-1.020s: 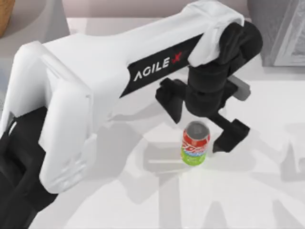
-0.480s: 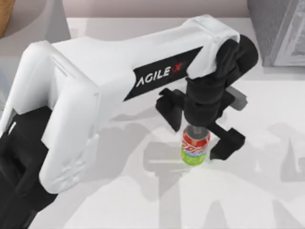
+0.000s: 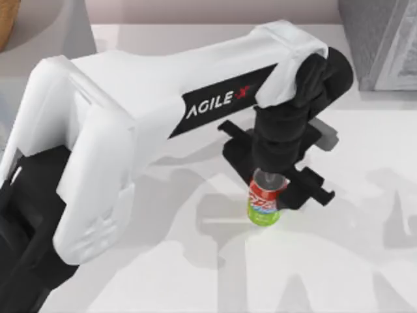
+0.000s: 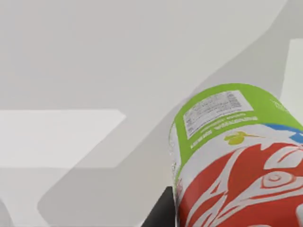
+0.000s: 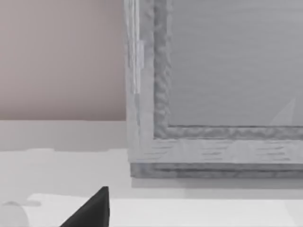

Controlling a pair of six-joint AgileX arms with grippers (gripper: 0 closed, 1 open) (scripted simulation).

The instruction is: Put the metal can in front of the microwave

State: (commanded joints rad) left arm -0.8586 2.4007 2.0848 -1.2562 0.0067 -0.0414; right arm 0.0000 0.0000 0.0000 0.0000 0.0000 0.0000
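The left gripper [image 3: 273, 186] is standing over the metal can [image 3: 265, 203] near the middle of the table [image 3: 339, 261], its black fingers [image 3: 309, 188] pressing against the can on either side, clamped on it. The can is standing upright on the table; the left wrist view is showing its red and lime-green side [image 4: 236, 161] close up against the pale surface.

The table is lying white and bare around the can, crossed by grey shadows. A pinkish wall [image 5: 61, 56] is rising behind it, and a speckled grey box [image 3: 378, 42] is sitting at the top view's far right corner.

Against half a second ago, the fingers are sitting closer together; they were spread wide of the can then, and the can is standing where it stood.

The can's silver top is mostly hidden under the wrist. The right gripper's state cannot be told; a dark tip [image 5: 92, 210] is showing in the right wrist view.
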